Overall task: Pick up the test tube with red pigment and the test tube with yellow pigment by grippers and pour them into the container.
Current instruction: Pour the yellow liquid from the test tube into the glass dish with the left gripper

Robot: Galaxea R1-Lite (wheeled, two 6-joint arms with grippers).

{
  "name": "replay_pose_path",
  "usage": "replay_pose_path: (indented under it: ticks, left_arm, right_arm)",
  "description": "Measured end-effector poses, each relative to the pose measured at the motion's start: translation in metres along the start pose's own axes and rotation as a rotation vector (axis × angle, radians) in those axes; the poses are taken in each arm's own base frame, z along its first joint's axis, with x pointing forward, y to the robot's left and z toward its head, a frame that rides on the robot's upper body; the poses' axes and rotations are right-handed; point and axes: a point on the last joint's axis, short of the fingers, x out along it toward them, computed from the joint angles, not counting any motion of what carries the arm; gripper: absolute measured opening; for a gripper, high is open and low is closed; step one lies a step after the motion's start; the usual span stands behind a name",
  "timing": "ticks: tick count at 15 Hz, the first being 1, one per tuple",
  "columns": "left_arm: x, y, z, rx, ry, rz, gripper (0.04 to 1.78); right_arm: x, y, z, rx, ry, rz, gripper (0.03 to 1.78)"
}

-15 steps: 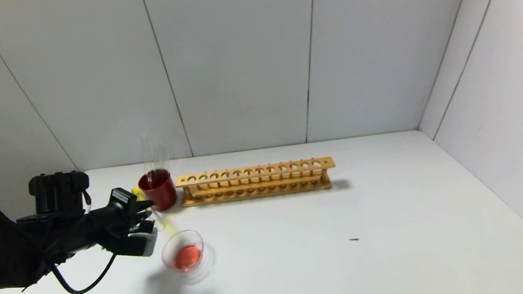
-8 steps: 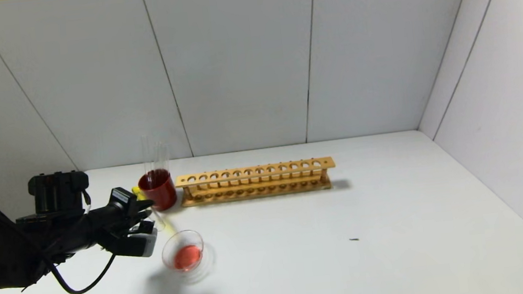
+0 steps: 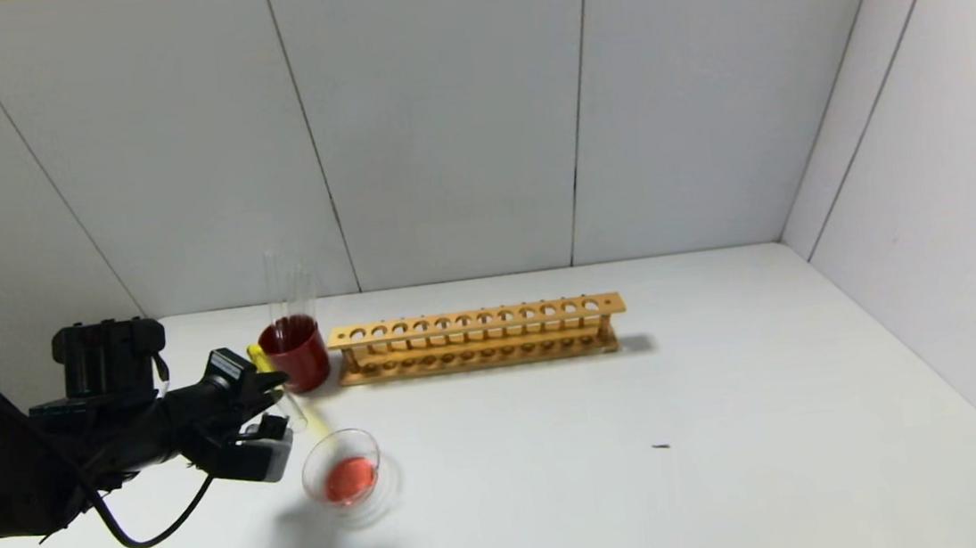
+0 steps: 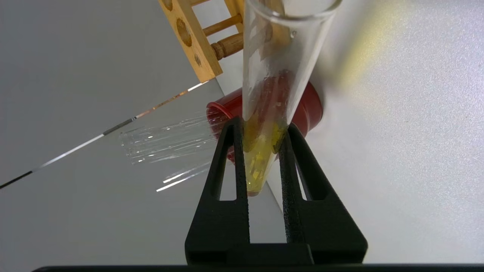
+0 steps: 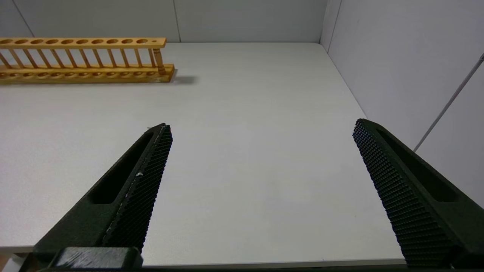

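Observation:
My left gripper [image 3: 271,395] is shut on the test tube with yellow pigment [image 3: 309,423]. The tube is tilted, its mouth down over the rim of the container [image 3: 343,467]. The container is a low clear glass dish with red liquid in it. In the left wrist view the fingers [image 4: 227,151] clamp the tube [image 4: 264,143] at its yellow-filled bottom end. No tube with red liquid shows. My right gripper [image 5: 262,126] is open and empty over the table's right front; it does not show in the head view.
A dark red cup [image 3: 296,353] holding colourless clear tubes stands just behind the left gripper. A long wooden tube rack [image 3: 476,338] stands to the cup's right, with nothing in its holes. The white table [image 3: 650,473] is walled behind and on the right.
My left gripper has turned very slightly with the yellow tube. The dish, the cup and the rack have not moved.

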Motion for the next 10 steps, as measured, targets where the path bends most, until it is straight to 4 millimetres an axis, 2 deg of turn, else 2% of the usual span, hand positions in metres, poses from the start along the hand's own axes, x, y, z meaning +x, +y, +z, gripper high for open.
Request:
replay_pose_path:
  ticks: [10]
  left_arm:
    - [-0.0010, -0.0021, 0.0018, 0.103, -0.032, -0.011, 0.30]
  right_arm:
    - [0.0000, 0.0000, 0.0000, 0.000, 0.000, 0.000, 1.75]
